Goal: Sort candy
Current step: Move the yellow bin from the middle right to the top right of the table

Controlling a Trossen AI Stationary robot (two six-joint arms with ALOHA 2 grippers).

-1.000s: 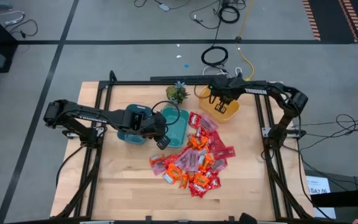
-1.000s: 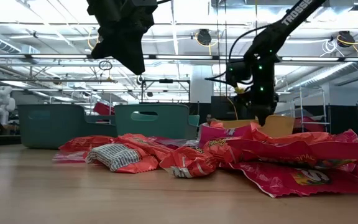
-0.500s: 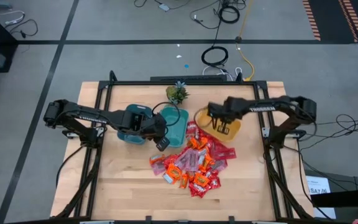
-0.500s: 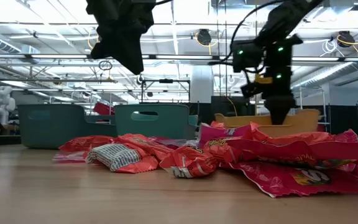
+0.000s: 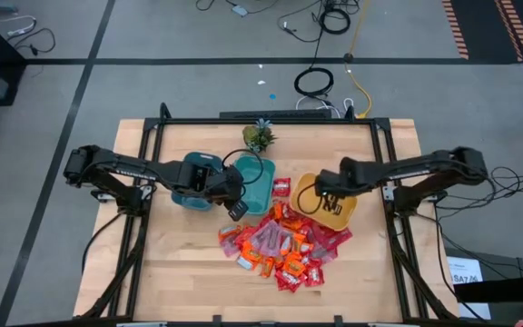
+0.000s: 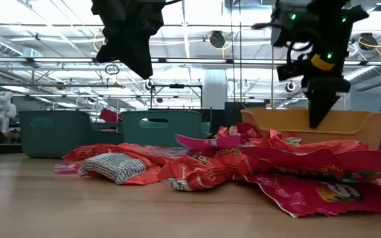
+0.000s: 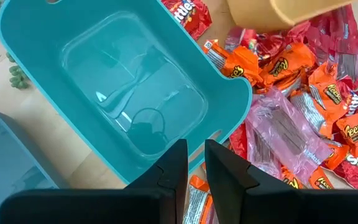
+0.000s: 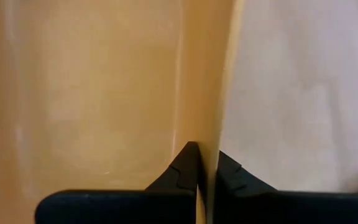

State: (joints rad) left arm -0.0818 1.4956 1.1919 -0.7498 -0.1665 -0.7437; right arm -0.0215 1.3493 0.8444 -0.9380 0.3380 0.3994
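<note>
On wooden table (image 5: 180, 272), candy (image 5: 284, 245) heaped.

Bowls, a plant and cables around a wooden surface

A yellow bowl (image 5: 332, 202) is right of centre, two teal bowls (image 5: 254, 182) left of it, a small green plant (image 5: 259, 136) above them on the surface (image 5: 180, 263); black cables (image 5: 314, 82) coil on the floor above.

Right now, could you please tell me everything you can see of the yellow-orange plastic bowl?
The yellow-orange plastic bowl is a smooth, rounded tub with a thin wall. It appears empty. It is held upright at the right edge of the pile of shiny red and orange wrapped candies, a little above the pale wooden table. The right gripper is shut on its rim, one finger on each side of the wall.
</note>
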